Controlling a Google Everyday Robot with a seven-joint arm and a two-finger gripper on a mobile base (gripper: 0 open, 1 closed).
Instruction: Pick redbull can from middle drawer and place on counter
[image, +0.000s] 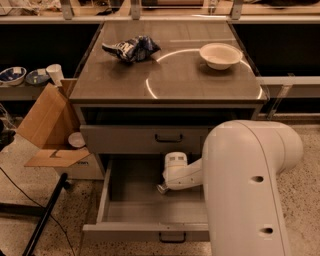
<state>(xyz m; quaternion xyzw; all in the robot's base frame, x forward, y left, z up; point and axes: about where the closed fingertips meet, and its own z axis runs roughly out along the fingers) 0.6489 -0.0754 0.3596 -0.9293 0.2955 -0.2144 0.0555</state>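
Observation:
The middle drawer (131, 200) is pulled open below the counter (195, 82), and its grey floor shows. My arm reaches in from the right, and my gripper (162, 188) sits low inside the drawer near its middle, under the white wrist (175, 163). A small silvery bit shows at the gripper's tip. I cannot tell whether it is the redbull can, which is otherwise hidden by the wrist and arm.
A white bowl (220, 54) and a dark blue-and-white snack bag (131, 48) lie on the counter. A closed drawer (150, 138) sits above the open one. An open cardboard box (47, 130) and a black stand leg (42, 220) are on the floor at left.

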